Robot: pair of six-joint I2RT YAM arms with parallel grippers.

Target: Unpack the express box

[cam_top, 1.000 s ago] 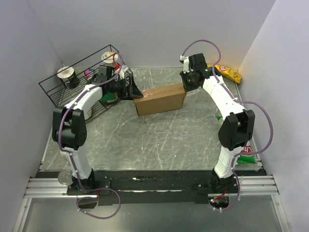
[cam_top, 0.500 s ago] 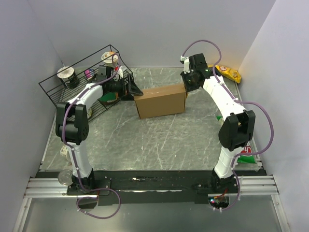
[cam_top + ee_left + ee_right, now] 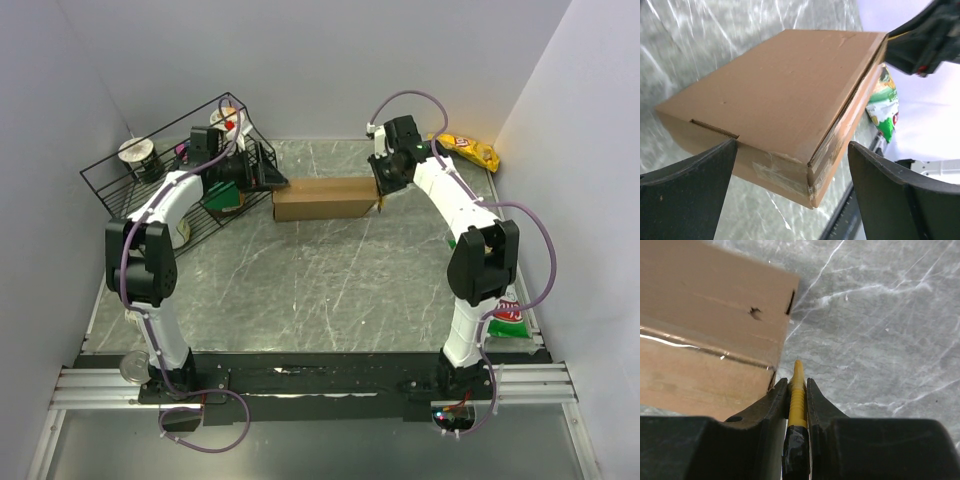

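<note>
The express box (image 3: 322, 197) is a plain brown carton at the back middle of the table, its taped edges shut. My left gripper (image 3: 268, 178) is at its left end. In the left wrist view the box (image 3: 785, 95) has its taped corner between my wide-apart fingers (image 3: 685, 200), and my left gripper (image 3: 790, 190) holds it. My right gripper (image 3: 383, 190) is at the box's right end, shut on a yellow cutter (image 3: 798, 390). The cutter tip lies just beside the box's corner (image 3: 710, 340).
A black wire basket (image 3: 130, 185) with cups stands at the back left, right behind my left arm. A yellow snack bag (image 3: 472, 151) lies at the back right. A green bag (image 3: 510, 315) lies by the right arm's base. A can (image 3: 133, 367) sits at the near left rail.
The box has swung from a slant to lie straight across the table, shifted left and back, and shows narrower from above. My left gripper moved back with it.
</note>
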